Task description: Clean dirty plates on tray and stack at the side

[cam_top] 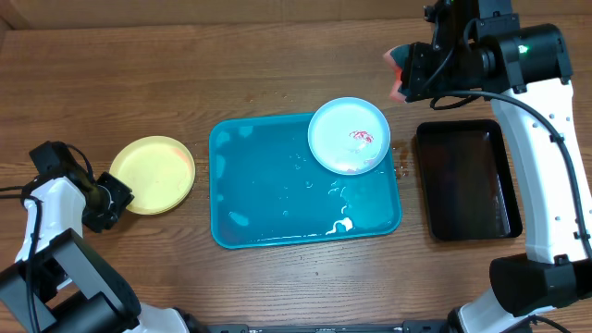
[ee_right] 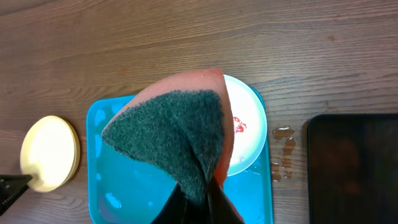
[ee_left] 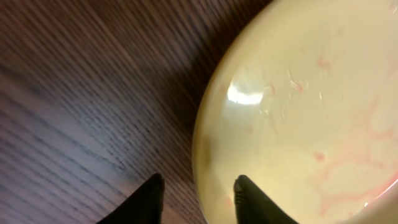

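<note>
Item: teal tray [cam_top: 268, 185], lying mid-counter [cam_top: 139, 65], wet, with drops and small bits of foam sitting on its floor. Item: light blue plate [cam_top: 349, 125], resting on the tray's far right corner and overlapping its rim, showing a red smear [cam_top: 362, 138]; judged uncleaned, and lying on the side nearest the scrubbing arm. Item: yellow plate [cam_top: 153, 174], sitting on the counter just left of the tray, apart from it; the right wrist view is hinting at a doubled edge, so it may be two stacked, though that cannot be told for sure. It is carrying only faint pink traces, so it is judged washed and marking the stacking spot. Item: left tool [ee_left: 199, 200], standing with its fingers parted astride the yellow plate's rim, one over the wood and one over the plate, gripping nothing. Item: right tool [ee_right: 198, 208], pinching a sponge [ee_right: 171, 124] by its lower end, green scouring face outward, hovering high beyond the blue plate, likely readying to scrub. Item: black tray [cam_top: 465, 180], lying right of the teal tray; a small puddle [cam_top: 400, 170] is sitting between them.
</note>
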You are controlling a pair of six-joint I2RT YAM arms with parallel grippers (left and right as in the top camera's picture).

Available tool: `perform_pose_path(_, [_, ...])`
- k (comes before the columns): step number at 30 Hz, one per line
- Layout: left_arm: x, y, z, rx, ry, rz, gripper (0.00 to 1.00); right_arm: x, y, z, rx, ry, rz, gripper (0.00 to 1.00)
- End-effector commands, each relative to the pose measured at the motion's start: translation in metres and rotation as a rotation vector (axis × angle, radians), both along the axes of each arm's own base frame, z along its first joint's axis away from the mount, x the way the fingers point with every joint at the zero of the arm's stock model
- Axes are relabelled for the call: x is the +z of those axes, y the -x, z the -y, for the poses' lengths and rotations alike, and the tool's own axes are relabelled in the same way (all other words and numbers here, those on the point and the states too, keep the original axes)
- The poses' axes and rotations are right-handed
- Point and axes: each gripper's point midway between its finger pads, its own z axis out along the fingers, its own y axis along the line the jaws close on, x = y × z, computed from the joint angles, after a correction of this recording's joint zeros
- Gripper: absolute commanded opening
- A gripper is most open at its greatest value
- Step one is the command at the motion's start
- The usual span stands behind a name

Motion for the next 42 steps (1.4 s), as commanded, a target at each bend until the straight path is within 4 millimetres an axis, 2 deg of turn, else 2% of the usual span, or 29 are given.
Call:
perform_pose_path(1, [0.002,-0.011,0.018,-0.092,0.088,0.063,0.5,0.01,-0.002,0.003,-0.004,0.002,0.034,0.04])
perform_pose_path(4, [0.019,-0.021,0.02,-0.144,0.097,0.105,0.5,0.01,-0.002,0.003,-0.004,0.002,0.035,0.04])
perform_pose_path(8, [0.053,-0.038,0.03,-0.259,0.093,0.142,0.55,0.01,-0.002,0.003,-0.004,0.002,0.035,0.04])
perform_pose_path(10, [0.074,-0.05,0.043,-0.344,0.082,0.151,0.56,0.01,-0.002,0.003,-0.004,0.002,0.036,0.04])
perform_pose_path(13, [0.099,-0.074,0.084,-0.511,0.09,0.201,0.64,0.011,-0.002,0.003,-0.004,0.002,0.038,0.04])
perform_pose_path(16, [0.116,-0.099,0.14,-0.676,0.091,0.266,0.73,0.011,-0.002,0.003,-0.004,0.001,0.038,0.04])
perform_pose_path(19, [0.124,-0.119,0.209,-0.827,0.1,0.329,0.8,0.01,-0.002,0.003,-0.004,0.002,0.037,0.04])
perform_pose_path(21, [0.121,-0.128,0.251,-0.91,0.112,0.353,0.82,0.01,-0.002,0.003,-0.004,0.002,0.034,0.04])
perform_pose_path(24, [0.106,-0.136,0.308,-1.022,0.137,0.348,0.82,0.01,-0.001,0.003,-0.004,0.003,0.031,0.04])
perform_pose_path(27, [0.08,-0.144,0.357,-1.092,0.15,0.297,0.79,0.009,0.0,0.004,-0.004,0.003,0.028,0.04])
perform_pose_path(28, [0.074,-0.149,0.367,-1.098,0.145,0.286,0.78,0.009,0.0,0.004,-0.004,0.004,0.028,0.04])
perform_pose_path(30, [0.061,-0.158,0.381,-1.087,0.115,0.261,0.76,0.009,0.0,0.004,-0.004,0.004,0.025,0.04])
perform_pose_path(34, [0.04,-0.176,0.389,-1.046,0.031,0.232,0.66,0.008,0.002,0.004,0.013,0.015,0.022,0.04])
perform_pose_path(42, [0.011,-0.184,0.404,-1.054,0.031,0.236,0.45,0.005,0.004,0.007,0.008,0.032,0.012,0.04])
